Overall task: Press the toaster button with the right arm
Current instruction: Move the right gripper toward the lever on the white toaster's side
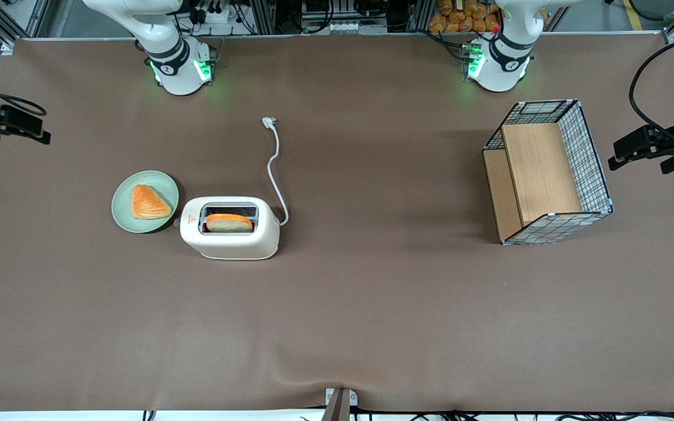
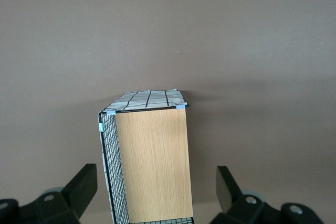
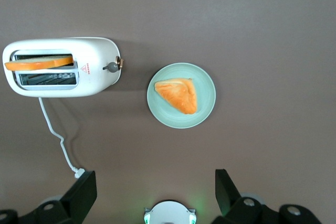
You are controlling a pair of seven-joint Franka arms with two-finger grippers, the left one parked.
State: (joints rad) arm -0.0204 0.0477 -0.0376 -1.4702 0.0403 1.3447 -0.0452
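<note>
Right wrist view puts your gripper (image 3: 156, 195) high above the table (image 3: 262, 24), jaws spread and empty; the approach hasn't begun. Next, descend to the toaster button (image 3: 111, 66) on the toaster (image 3: 94, 82) end facing the green plate (image 3: 205, 108).

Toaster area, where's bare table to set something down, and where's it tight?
Bare cloth lies between the toaster and the wire basket, and nearer the camera. Tight: the green plate sits beside the toaster button. The open gripper hangs above.

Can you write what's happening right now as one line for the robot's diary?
hand: open, high above table | toaster: bread in slot | button: untouched, faces plate | step: approach pending
</note>
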